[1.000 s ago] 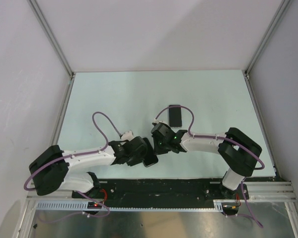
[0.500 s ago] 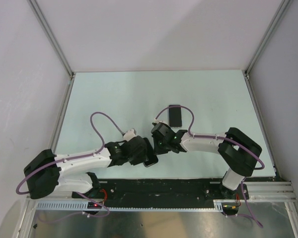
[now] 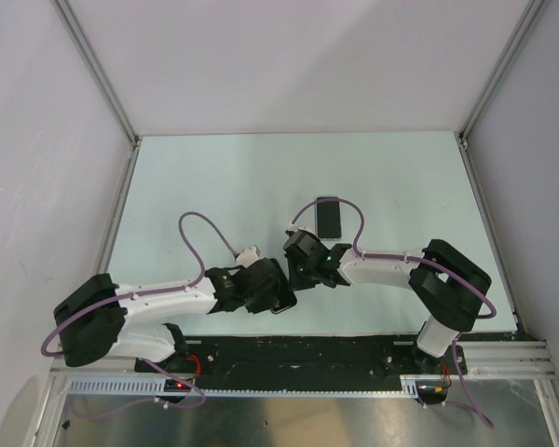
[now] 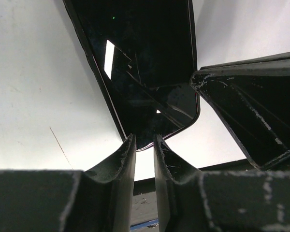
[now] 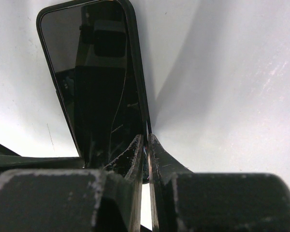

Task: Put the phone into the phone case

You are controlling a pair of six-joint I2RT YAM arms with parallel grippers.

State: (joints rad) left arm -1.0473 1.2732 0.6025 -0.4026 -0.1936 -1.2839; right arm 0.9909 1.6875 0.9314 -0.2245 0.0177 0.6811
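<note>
Phone [image 5: 89,72]: glossy black slab, rounded corners

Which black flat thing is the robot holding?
The near black slab, its edge pinched by the right gripper. The other black slab lies alone farther back on the table.

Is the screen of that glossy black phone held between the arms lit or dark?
Dark: the glossy black phone shows only reflections, no lit picture.
</note>
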